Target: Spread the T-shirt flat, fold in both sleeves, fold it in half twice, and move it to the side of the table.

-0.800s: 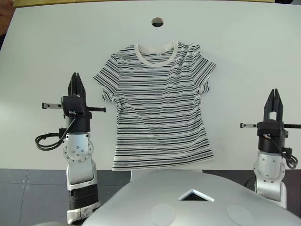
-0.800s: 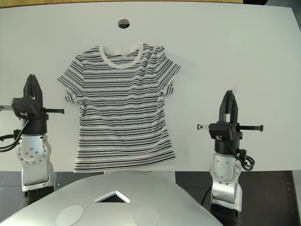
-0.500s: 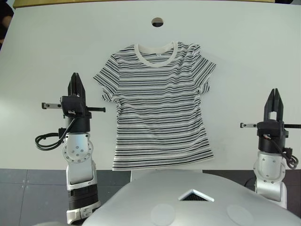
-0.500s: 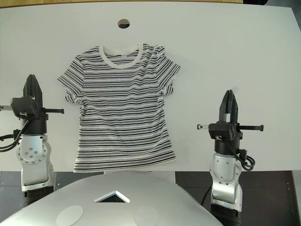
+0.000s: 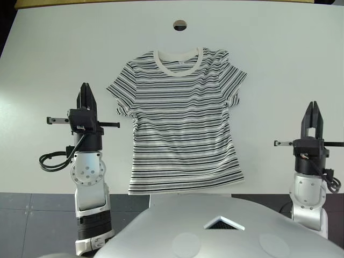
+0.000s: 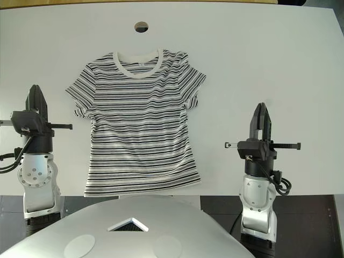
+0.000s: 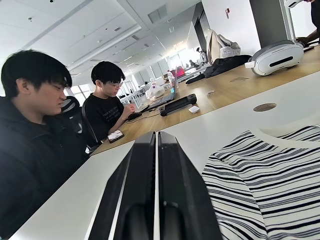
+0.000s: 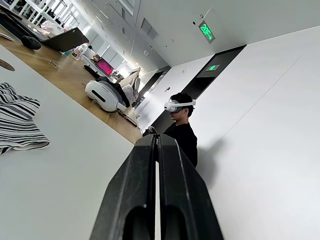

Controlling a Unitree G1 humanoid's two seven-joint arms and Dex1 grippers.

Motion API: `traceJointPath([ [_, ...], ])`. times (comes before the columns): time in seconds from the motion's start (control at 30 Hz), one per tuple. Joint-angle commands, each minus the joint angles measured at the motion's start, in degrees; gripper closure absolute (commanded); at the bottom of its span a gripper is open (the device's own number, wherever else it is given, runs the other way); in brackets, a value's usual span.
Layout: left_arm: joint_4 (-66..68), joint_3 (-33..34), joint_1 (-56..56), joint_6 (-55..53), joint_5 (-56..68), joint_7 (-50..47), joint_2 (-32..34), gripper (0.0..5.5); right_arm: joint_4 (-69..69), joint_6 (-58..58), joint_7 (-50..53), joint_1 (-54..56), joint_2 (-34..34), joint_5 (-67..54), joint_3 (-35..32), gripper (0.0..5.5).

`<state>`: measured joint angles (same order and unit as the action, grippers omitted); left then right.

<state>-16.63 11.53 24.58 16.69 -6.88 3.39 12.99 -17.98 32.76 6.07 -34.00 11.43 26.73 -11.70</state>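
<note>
The left tool [image 5: 85, 89] is clenched, fingers pressed together, and points upward over the left part of the table [image 5: 59, 48], near the T-shirt's [image 5: 180, 118] left sleeve but apart from it. The right tool [image 5: 312, 107], likewise clenched, stands toward the near right corner, well apart from the shirt. The striped shirt lies spread flat mid-table, collar toward the far edge, hem by the near edge. A round hole [image 5: 180, 25] sits beyond the collar. Wooden desks [image 7: 225, 95] stand in the room behind.

Silver arms [image 5: 89, 171], black left pincer [image 5: 85, 87], right pincer [image 5: 313, 106]
</note>
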Motion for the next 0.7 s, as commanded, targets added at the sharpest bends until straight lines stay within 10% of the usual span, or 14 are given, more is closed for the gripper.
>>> traceJointPath([
  [0.03,-0.3,0.53,-0.3,-0.73,0.6,0.82,0.75,5.39,-0.87,-0.84,0.08,0.18,-0.08,0.08,0.37,5.4],
  [0.7,-0.22,0.92,-0.33,-0.93,1.41,0.84,1.21,5.39,-1.42,-1.21,0.12,0.16,-0.05,-0.52,0.76,5.4],
])
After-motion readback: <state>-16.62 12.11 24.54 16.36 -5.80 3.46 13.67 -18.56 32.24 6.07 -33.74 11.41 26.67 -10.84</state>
